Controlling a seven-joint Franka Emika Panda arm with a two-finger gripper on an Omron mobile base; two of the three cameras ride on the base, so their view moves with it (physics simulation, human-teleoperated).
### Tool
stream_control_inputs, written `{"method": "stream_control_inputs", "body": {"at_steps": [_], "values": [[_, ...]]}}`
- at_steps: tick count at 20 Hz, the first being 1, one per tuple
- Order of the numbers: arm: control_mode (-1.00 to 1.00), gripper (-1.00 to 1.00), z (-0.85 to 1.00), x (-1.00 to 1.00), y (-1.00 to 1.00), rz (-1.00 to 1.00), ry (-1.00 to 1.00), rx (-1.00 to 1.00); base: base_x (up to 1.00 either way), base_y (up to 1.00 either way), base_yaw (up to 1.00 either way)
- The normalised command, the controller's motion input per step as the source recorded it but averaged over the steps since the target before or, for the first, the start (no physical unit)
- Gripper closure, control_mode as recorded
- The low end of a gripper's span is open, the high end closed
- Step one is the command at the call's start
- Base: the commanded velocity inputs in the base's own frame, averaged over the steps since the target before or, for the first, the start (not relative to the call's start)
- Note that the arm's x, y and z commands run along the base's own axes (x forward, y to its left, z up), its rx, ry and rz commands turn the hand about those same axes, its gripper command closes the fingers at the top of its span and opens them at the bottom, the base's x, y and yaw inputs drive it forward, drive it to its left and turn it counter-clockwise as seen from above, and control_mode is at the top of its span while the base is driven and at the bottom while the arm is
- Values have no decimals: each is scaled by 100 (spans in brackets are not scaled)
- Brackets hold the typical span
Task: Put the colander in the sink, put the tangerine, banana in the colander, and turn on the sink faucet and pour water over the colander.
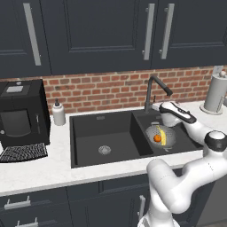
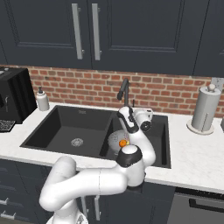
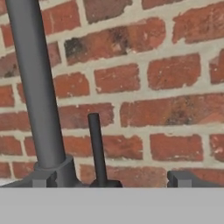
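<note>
The black sink (image 1: 102,128) has the silvery colander (image 1: 153,131) in its smaller right basin. Inside the colander lie the tangerine (image 1: 157,138) and the yellow banana (image 1: 164,135). The dark gooseneck faucet (image 1: 153,91) rises behind that basin. My gripper (image 1: 158,111) hovers above the colander at the faucet's base, pointing at the brick wall. In the hand view the faucet stem (image 3: 35,87) stands at the left and its thin upright lever (image 3: 95,146) is between my fingertips (image 3: 183,178). The gripper (image 3: 111,178) is open and holds nothing. No water is in view.
A white soap dispenser (image 1: 59,113) stands left of the sink, beside a black coffee machine (image 1: 22,115). A paper towel roll (image 1: 216,93) is on the counter at the right. Dark cabinets hang above the brick wall (image 3: 166,78).
</note>
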Motion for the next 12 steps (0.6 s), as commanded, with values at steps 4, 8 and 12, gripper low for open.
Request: {"method": "stream_control_inputs", "body": {"at_steps": [4,8,12], "values": [[-100,-100,-1,19,0,0,0,0,0,0,0],[-100,-100,0,28,2,-1,0,0,0,0,0],[-100,-100,0,23,16,-3,0,0,0,0,0]]}}
